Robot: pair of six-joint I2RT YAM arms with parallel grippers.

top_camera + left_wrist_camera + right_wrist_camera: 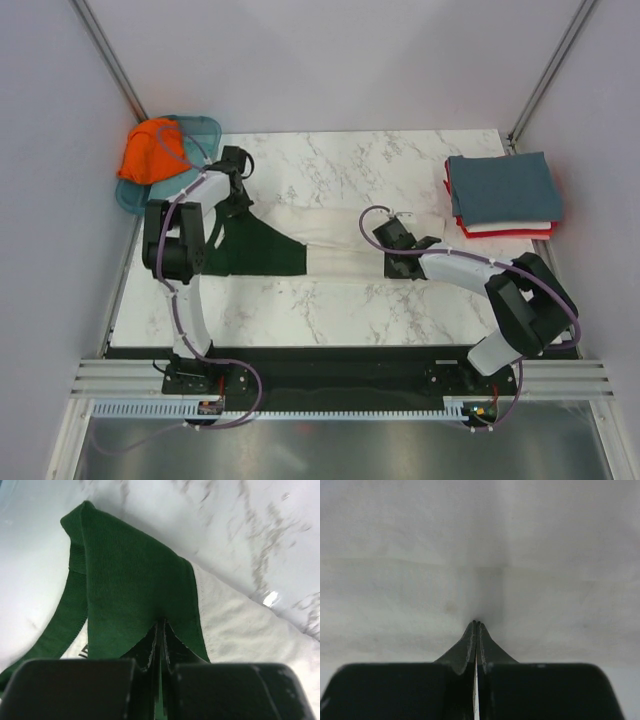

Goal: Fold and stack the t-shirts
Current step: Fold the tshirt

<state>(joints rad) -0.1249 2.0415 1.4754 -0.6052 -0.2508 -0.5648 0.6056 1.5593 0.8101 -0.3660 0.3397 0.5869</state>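
Left gripper (161, 622): pressed together on the green shoulder (125, 580) of the cream tee (340, 240), at its left end.
Right gripper (476, 623): pressed together, pinching cream cloth near the tee's right end.
Cream tee: stretched across the middle of the table (330, 310) between both grips; body lying as a long narrow band.
Step in hand: judged a lengthwise fold, near done; crosswise fold not yet made.
Next move: likely both pinches released, the right one first, then the right gripper closed again.
Stack (505, 190): far right corner; slate-blue on top, white and red below.
Orange tee (150, 150): bunched in the tray (205, 128), far left corner.
Count: grippers two; tees five visible (cream, orange, blue, white, red); tray one.
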